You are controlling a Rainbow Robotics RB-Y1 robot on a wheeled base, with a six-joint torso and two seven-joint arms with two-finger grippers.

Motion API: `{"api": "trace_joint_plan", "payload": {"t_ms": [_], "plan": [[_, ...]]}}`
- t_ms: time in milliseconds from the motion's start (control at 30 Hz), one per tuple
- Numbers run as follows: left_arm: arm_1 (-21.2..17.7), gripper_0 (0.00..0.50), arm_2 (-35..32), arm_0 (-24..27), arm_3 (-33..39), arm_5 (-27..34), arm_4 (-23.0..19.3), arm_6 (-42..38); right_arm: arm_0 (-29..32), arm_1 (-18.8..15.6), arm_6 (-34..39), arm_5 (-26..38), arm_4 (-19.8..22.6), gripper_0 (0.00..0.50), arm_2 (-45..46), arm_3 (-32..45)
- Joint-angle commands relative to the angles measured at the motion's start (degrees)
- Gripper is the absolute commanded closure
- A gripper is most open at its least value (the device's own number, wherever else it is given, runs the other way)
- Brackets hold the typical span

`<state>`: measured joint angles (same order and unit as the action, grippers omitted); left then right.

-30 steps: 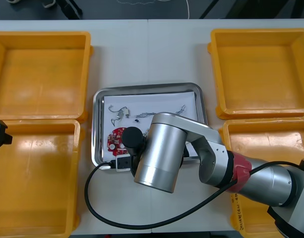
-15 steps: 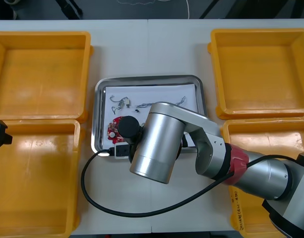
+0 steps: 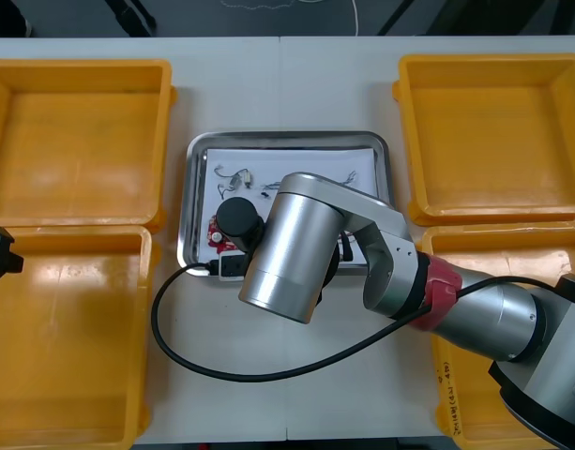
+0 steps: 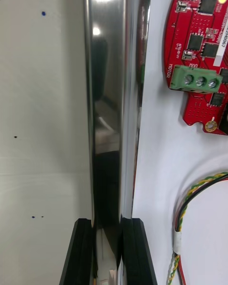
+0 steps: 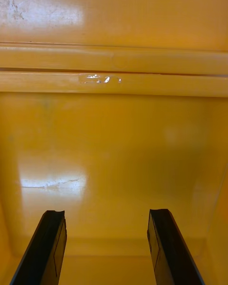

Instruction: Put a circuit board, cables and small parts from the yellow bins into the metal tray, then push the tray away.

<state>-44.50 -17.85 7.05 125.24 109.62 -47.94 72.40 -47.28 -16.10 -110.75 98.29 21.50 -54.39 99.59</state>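
1. The right gripper (image 4: 107,230) has its jaws closed on the near rim of the metal tray (image 4: 107,99). One finger is on the table (image 4: 42,99) side and the other is on the side of the white lining. The push depends on that pinch, so I would hold it firm and low so the thin rim cannot slip out or tip up.
2. A red and yellow cable (image 4: 190,197) lies just beside the inner finger, and the circuit board (image 4: 199,52) is farther along. A slow, even push should stop them sliding or bunching against the finger.
3. In the front view the tray sits just above the middle of the frame, between the yellow bins (image 3: 165,141). The small metal parts (image 3: 233,176) lie toward its far side. The bare table towards the top of the frame looks like the lane to push along. Push straight and keep the tray square, so its corners stay clear of the bins on either side.
4. The left gripper (image 5: 106,213) has its jaws spread wide and holds nothing. It hangs over the lower-left bin (image 3: 146,328) at the left edge of the frame, well away from the push.
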Motion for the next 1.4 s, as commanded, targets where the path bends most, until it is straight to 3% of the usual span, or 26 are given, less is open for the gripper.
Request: {"api": "trace_joint_plan", "payload": {"t_ms": [33,1400], "plan": [[-2.09,0.000,-1.75,-1.07,1.68,0.38,-0.22,-0.24,-3.61,2.30,-2.89,0.24,-0.58,0.500,2.18,-1.16],[-2.09,0.000,-1.75,-1.07,1.68,0.38,-0.22,-0.24,-11.96,4.67,-9.75,-8.46,-0.93,0.500,5.78,-16.80]]}}
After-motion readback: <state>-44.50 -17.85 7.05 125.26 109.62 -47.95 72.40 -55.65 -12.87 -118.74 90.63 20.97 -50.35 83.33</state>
